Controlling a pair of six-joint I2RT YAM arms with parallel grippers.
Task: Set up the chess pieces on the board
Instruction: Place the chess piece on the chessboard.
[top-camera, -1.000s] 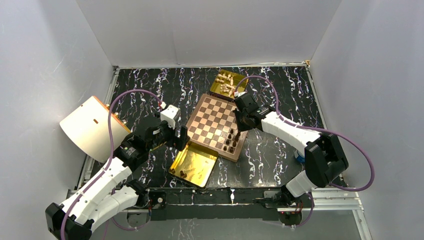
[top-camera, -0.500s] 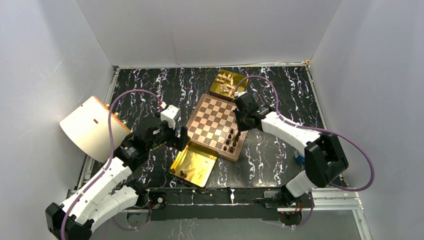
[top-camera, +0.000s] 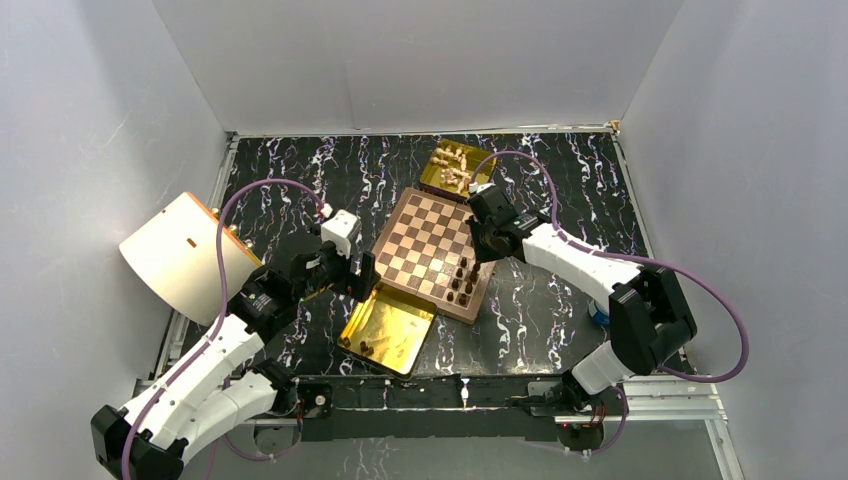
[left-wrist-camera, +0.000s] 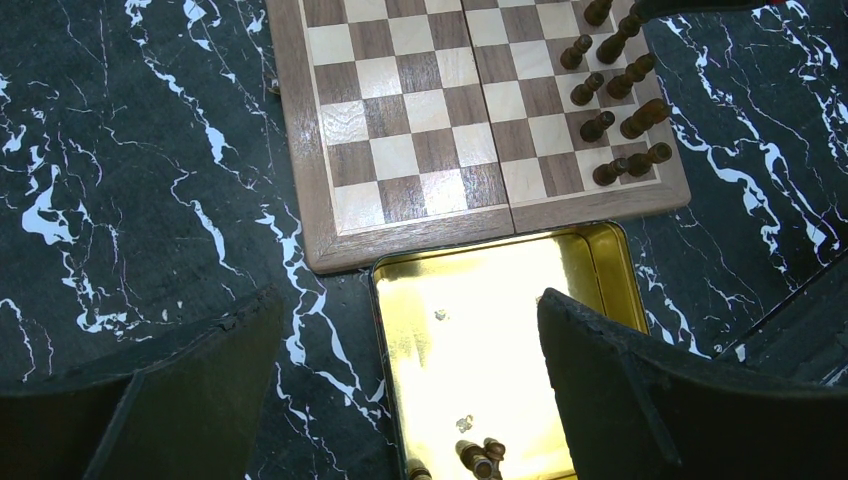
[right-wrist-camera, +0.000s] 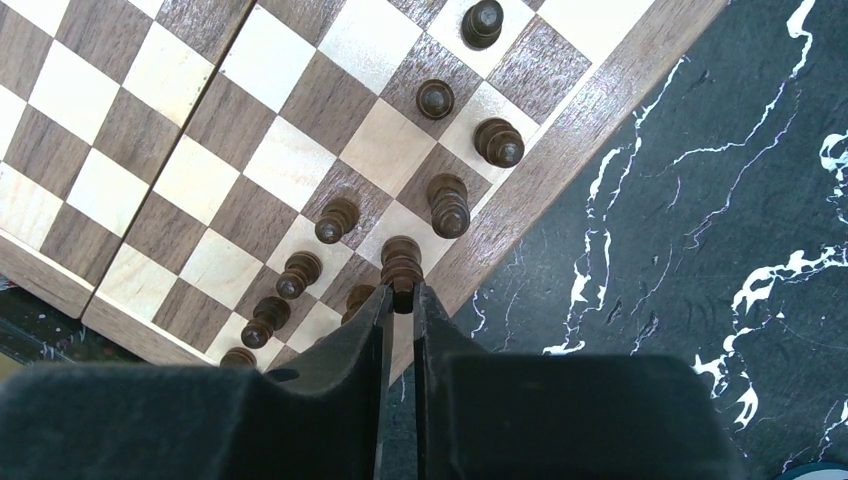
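Now — left tool (left-wrist-camera: 405, 312) wide open by gold tray (left-wrist-camera: 500, 300) | right tool (right-wrist-camera: 401, 300) narrow at dark piece (right-wrist-camera: 402, 260), grip unclear — other pieces (right-wrist-camera: 449, 205) close

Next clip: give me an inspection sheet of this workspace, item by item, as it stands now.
Surface: black marble-patterned tabletop with white veins.
Job's things: square wooden chessboard; dark brown chess pieces standing clustered at its corner near the right arm, a few more lying in the near gold tray; cream chess pieces in the far gold tray.
Clutter: cream rounded panel at the left edge; small blue object by the right arm.
Grippers: left gripper open above the near tray; right gripper jaws nearly together at one dark piece, grip unclear.
Cables: purple cables loop along both arms.
Surroundings: plain pale walls on three sides.
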